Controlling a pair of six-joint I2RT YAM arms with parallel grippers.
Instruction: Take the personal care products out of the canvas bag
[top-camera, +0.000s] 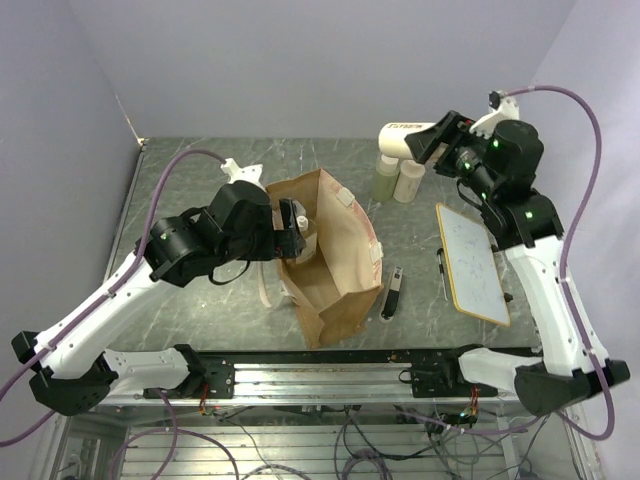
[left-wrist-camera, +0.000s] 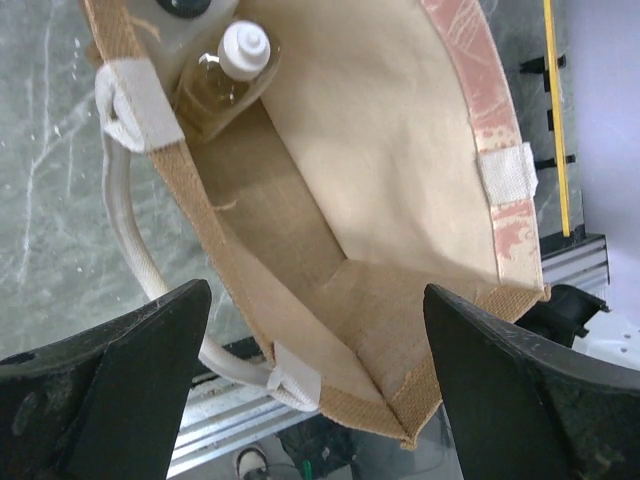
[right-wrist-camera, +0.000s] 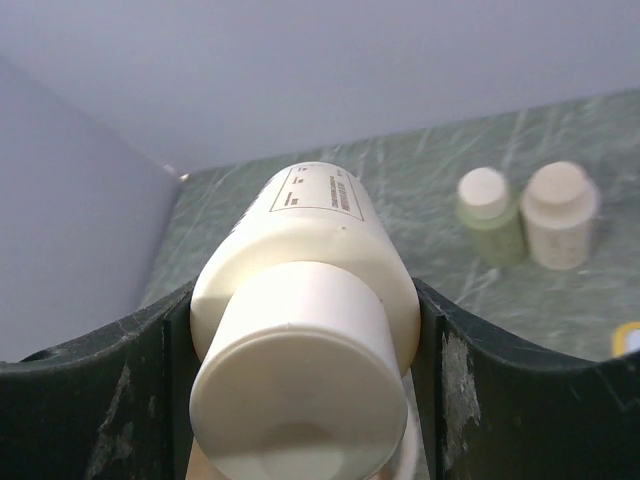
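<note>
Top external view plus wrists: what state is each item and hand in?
canvas bag: mouth open, not emptied.
white-capped bottle: capped, inside the bag.
left hand: open, empty, at the bag's mouth.
cream bottle: capped, held sideways.
right hand: shut on cream bottle.
greenish bottle: upright, capped, out of the bag.
beige bottle: upright, capped, beside it.

Canvas bag: mouth gaping, interior mostly free; white-capped bottle wedged at its 11 o'clock corner, wrist view. Around bag, top view: left gripper at 9 o'clock; two standing bottles at 1; white board at 3; marker at 4; bare tabletop at 11.
</note>
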